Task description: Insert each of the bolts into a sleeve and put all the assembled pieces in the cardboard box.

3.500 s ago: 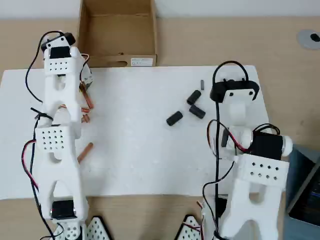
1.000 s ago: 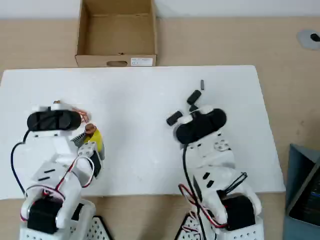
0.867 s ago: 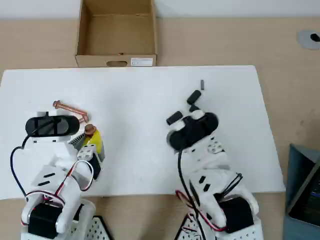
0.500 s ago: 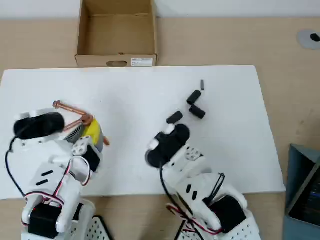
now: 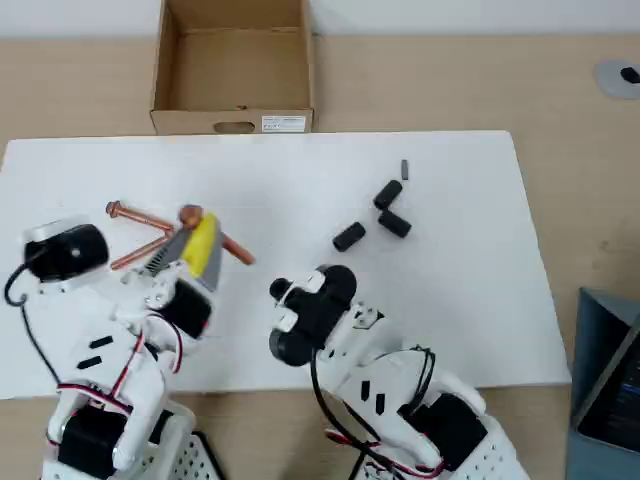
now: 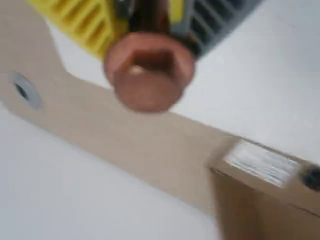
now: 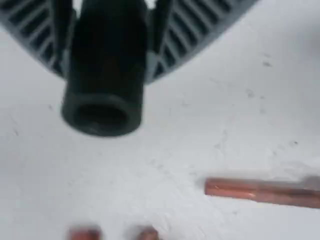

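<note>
**High view.** Left pincer [image 5: 197,247]: clamped on a bolt [image 5: 222,240], whose shank juts past the jaws toward the right arm. Two loose bolts [image 5: 138,216]: just beside that pincer, on its outer side, lying on the white mat [image 5: 300,170]. Three loose sleeves [image 5: 349,236]: on the mat beyond the right arm, well apart from the left pincer. Box [image 5: 235,65]: on the table [image 5: 450,80], far ahead of both pincers.

**Left wrist view.** Bolt head faces the camera, gripped between a yellow finger [image 6: 75,25] and a grey one. A box corner lies ahead of the pincer.

**Right wrist view.** Right pincer [image 7: 107,30]: closed on a sleeve [image 7: 105,75], open bore pointing out of the jaws. A copper shank [image 7: 260,191] shows beyond the sleeve, apart from it. Whether it is the gripped bolt or a loose one cannot be told.

**Status, as judged.** One bolt and one sleeve are in hand but not yet mated. No piece is assembled and none is boxed. Every insertion and every boxing remains.
</note>
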`<act>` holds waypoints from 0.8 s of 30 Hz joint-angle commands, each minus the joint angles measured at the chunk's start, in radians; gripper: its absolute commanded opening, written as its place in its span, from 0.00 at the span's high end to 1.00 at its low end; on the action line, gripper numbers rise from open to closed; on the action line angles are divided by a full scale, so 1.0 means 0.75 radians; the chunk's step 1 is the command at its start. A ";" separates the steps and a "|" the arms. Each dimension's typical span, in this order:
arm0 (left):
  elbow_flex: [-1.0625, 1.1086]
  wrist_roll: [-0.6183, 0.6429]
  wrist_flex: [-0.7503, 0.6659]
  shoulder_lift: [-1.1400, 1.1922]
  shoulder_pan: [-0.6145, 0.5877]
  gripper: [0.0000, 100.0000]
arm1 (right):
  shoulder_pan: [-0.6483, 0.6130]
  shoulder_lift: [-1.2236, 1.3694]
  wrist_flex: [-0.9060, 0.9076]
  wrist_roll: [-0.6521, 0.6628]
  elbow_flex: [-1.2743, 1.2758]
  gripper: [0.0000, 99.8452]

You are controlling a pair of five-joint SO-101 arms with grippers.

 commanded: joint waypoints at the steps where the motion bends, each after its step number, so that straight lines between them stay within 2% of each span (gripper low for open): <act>1: -0.047 0.016 -0.041 -0.011 0.055 1.00 | -0.030 -0.220 -0.041 -0.004 -0.009 0.99; 10: -0.068 0.018 -0.039 -0.011 0.119 1.00 | -0.026 -0.222 -0.043 -0.004 -0.003 0.99; 19: -0.162 0.008 0.131 -0.007 0.168 1.00 | -0.024 -0.222 -0.055 0.000 -0.003 0.99; 24: -0.158 -0.027 0.129 -0.007 0.168 1.00 | -0.024 -0.222 -0.137 0.108 0.021 0.99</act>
